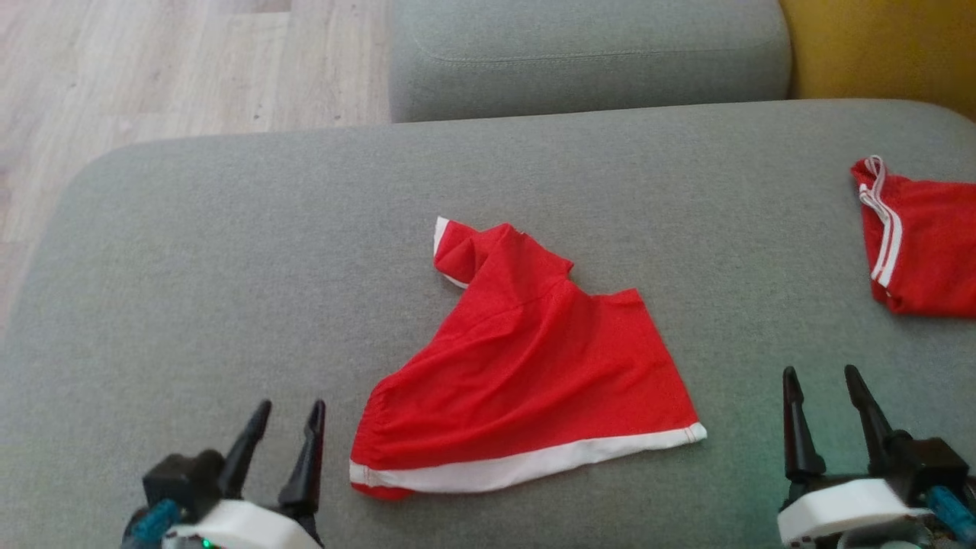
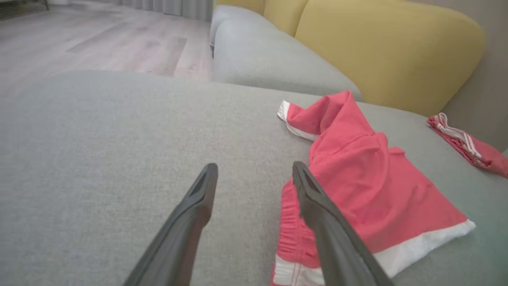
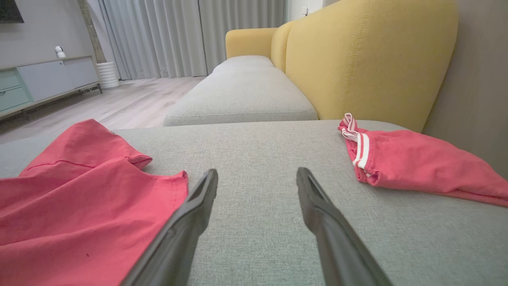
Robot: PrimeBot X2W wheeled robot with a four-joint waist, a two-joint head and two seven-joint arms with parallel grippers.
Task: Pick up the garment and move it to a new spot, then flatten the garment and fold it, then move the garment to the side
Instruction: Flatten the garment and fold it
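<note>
In the head view the garment (image 1: 534,366), red with a white band along its near edge, lies loosely spread on the middle of the grey seat cushion (image 1: 191,267), its far-left corner bunched and turned up so a strip of white trim shows, and what lies beneath that fold is hidden. The left gripper (image 1: 291,408) sits at the near left, just beside the garment's gathered near-left corner but apart from it, its fingers (image 1: 309,450) spread wide and holding nothing. The right gripper (image 1: 820,374) sits at the near right, well apart from the garment, also spread wide and empty; both wrists are cut off by the bottom edge. A second red piece (image 1: 926,244) with white stripes lies at the right and is cut off by the frame. Beyond are another grey cushion (image 1: 587,53), a yellow backrest (image 1: 884,46) and a wooden floor (image 1: 152,69). In the left wrist view the wide fingers point across bare cushion; the right one overlaps the garment's gathered edge in the picture, and I cannot tell whether it touches the cloth, while the garment's near corner runs off the bottom. In the right wrist view the open fingers frame bare cushion, the garment to the left is cut by the left and bottom edges, the striped piece lies to the right by the backrest, and the curtains (image 3: 186,35) and a low cabinet (image 3: 47,79) stand far off, soft in detail
</note>
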